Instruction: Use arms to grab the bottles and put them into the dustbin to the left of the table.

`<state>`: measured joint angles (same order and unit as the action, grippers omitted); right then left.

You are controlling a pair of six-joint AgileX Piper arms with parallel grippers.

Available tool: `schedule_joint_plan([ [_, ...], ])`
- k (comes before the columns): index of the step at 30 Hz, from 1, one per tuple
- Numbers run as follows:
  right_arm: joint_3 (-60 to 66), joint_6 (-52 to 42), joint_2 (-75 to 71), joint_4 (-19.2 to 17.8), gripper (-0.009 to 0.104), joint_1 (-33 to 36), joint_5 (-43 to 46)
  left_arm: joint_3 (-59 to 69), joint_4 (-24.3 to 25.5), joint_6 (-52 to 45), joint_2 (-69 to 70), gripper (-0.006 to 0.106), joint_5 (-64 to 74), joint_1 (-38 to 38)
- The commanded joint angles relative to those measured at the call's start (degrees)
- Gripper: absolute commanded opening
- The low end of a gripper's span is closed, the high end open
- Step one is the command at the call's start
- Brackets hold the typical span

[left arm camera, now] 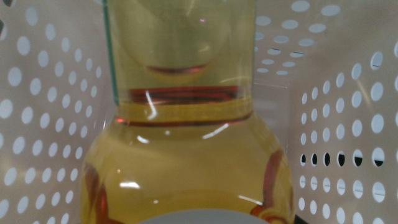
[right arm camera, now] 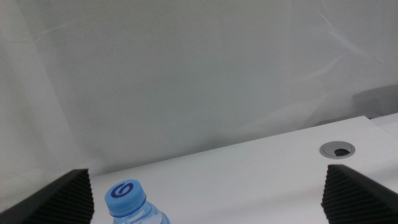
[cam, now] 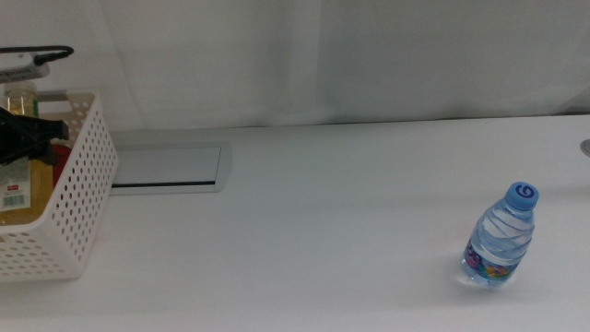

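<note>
We see the table, a broad white top, filling most of the middle view, and against its far edge lies a flat grey tray. At the left side stands the dustbin, a white perforated basket, its dotted walls also surrounding the left wrist view. Inside it is the yellow-liquid bottle, which fills the left wrist view at very close range; in the middle view we make out its yellow body and label behind the basket wall, with something red just beside it that we cannot identify. The left gripper shows as a dark shape over the basket right at that bottle; whether its jaws grip it or stand apart we cannot tell. The small clear water bottle with its blue cap stands upright on the table's right side, well apart from the dustbin. The right gripper sits near it with its jaws spread wide, the blue cap beyond them, nothing held.
</note>
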<state>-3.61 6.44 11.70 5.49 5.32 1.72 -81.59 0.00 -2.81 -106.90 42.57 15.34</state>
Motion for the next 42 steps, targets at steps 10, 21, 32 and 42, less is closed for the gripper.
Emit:
schedule_joint_plan([
  [10,0.41,-0.41,-0.11,-0.34,0.103,-0.22,0.55,-1.03,-2.65,0.65,1.12,0.092,-2.55,0.05],
  [21,0.09,1.04,-0.11,2.45,0.103,-0.22,0.91,-1.03,-20.71,-14.55,13.37,0.092,-2.82,0.01],
  [32,-13.70,0.56,2.93,-1.42,0.103,-0.22,-10.84,-0.63,-22.86,-18.31,26.38,0.092,-0.39,-8.67],
  [42,-35.25,-3.89,18.45,-5.49,0.103,-0.22,-29.89,15.94,-20.19,-19.87,38.48,0.092,-10.68,-22.59],
])
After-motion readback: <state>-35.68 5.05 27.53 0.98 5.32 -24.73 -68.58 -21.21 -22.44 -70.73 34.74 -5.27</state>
